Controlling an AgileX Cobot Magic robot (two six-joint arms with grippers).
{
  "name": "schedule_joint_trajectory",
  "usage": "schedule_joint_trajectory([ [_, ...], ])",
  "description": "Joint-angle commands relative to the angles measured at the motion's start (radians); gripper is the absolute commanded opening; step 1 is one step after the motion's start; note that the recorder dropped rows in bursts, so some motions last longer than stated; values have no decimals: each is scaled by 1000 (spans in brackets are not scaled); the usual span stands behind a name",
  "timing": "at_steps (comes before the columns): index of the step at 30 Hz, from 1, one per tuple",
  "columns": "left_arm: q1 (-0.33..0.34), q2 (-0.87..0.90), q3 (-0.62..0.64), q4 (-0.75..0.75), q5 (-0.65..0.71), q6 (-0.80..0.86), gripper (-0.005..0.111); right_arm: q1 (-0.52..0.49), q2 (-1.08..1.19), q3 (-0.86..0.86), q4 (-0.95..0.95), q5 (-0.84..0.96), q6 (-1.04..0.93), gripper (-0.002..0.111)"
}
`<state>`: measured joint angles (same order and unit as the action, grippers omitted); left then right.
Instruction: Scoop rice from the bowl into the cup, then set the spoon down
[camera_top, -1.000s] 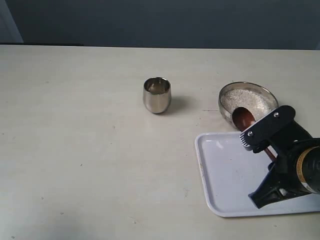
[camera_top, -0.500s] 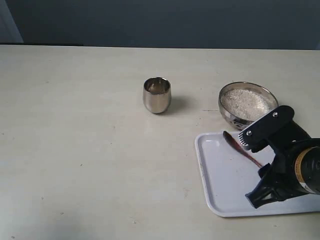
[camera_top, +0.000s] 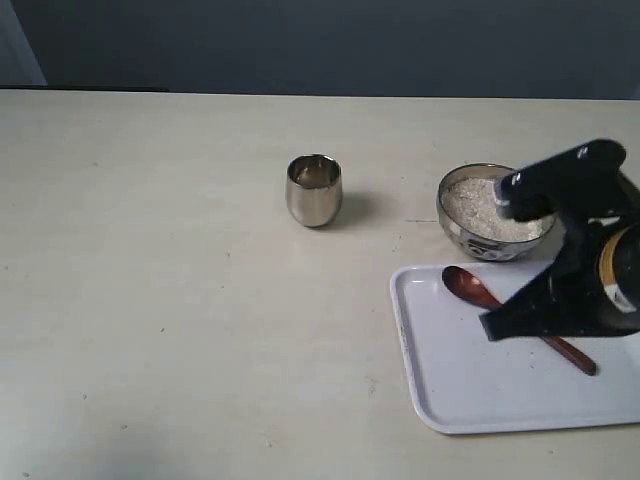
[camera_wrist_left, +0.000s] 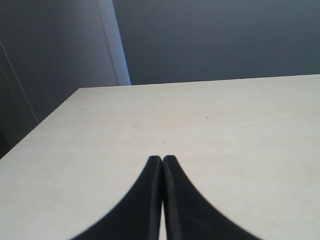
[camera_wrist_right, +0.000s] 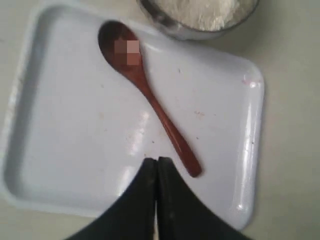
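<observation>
The dark wooden spoon (camera_top: 467, 284) (camera_wrist_right: 148, 95) lies flat and free on the white tray (camera_top: 450, 375) (camera_wrist_right: 65, 130), scoop toward the bowl. The steel bowl (camera_top: 450, 228) (camera_wrist_right: 172, 27) holds a heap of white rice (camera_top: 478, 205) (camera_wrist_right: 200, 10) just beyond the tray. The small steel cup (camera_top: 314, 190) stands upright to the left, apart from both. My right gripper (camera_wrist_right: 157, 161) hangs shut and empty above the tray, beside the spoon's handle end; its arm (camera_top: 575, 270) covers the middle of the handle. My left gripper (camera_wrist_left: 162, 158) is shut over bare table and does not show in the exterior view.
The tray sits at the table's front right, its raised rim (camera_wrist_right: 252, 145) close to the bowl. Pale tabletop (camera_top: 150, 280) stretches left of the cup. A dark wall (camera_top: 320, 40) runs behind the table's far edge.
The spoon went from over the bowl's rice down onto the tray and now lies released. My right gripper has lifted off it and closed empty.
</observation>
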<state>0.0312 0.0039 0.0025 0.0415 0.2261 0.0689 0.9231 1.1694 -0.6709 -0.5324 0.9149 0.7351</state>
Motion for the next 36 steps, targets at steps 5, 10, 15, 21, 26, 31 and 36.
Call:
schedule_joint_trajectory([
  [5, -5, -4, -3, 2, -11, -2, 0, -2, -198, -202, 117, -45, 40, 0],
  [10, -5, -4, -3, 2, -11, -2, 0, -2, -294, -230, 102, -82, 154, -1],
  [15, -5, -4, -3, 2, -11, -2, 0, -2, -359, -230, 127, -88, 156, -1],
  [21, -5, -4, -3, 0, -11, -2, 0, -2, -397, -230, 74, -91, 156, -1],
  [26, -5, -4, -3, -2, -11, -2, 0, -2, -397, -230, -19, -80, 152, -1],
  [31, -5, -4, -3, -2, -11, -2, 0, -37, -399, -230, -116, -89, 131, -1],
  [36, -5, -4, -3, -2, -11, -2, 0, -302, -445, -195, -27, -201, 7, -1],
])
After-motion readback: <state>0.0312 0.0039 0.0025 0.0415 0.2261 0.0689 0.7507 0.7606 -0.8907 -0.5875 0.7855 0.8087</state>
